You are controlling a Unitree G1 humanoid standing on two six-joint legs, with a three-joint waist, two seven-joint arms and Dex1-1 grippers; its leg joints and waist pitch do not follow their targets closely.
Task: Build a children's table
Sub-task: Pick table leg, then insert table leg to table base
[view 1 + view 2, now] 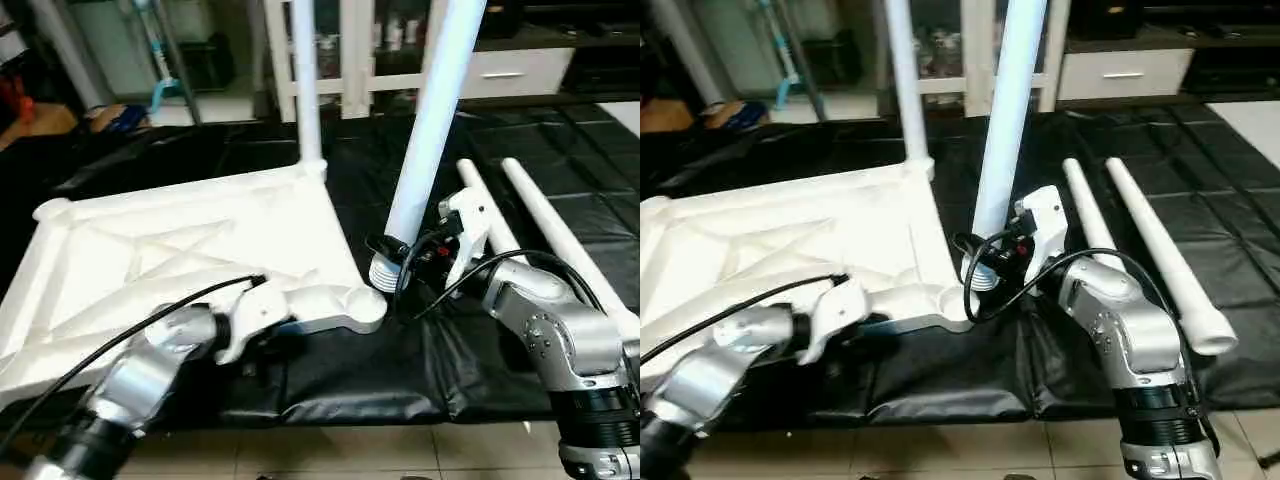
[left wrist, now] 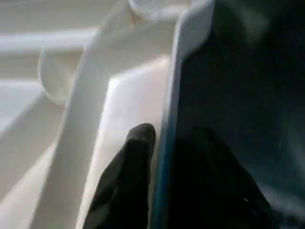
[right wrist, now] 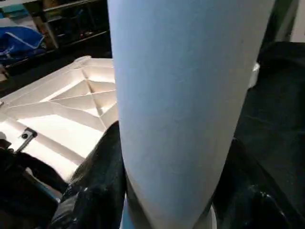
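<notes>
Item, leg fitting: my right pincer (image 1: pixel 1008 250) clasps a leg (image 1: pixel 432 120) upright just right of the tabletop (image 1: pixel 170 250)'s near right socket (image 1: pixel 362 300), left pincer (image 2: pixel 157 157) straddling the tabletop's near rim, grip uncertain; next I must seat it there.

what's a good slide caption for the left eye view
Right gripper holds a leg upright beside the upturned tabletop, near its empty corner socket.

- Tabletop (image 1: pixel 200 260) lies underside-up on the mat (image 1: pixel 340 370), left
- One leg (image 1: pixel 307 80) stands in its far corner
- Two legs (image 1: pixel 560 240) lie right of it
</notes>
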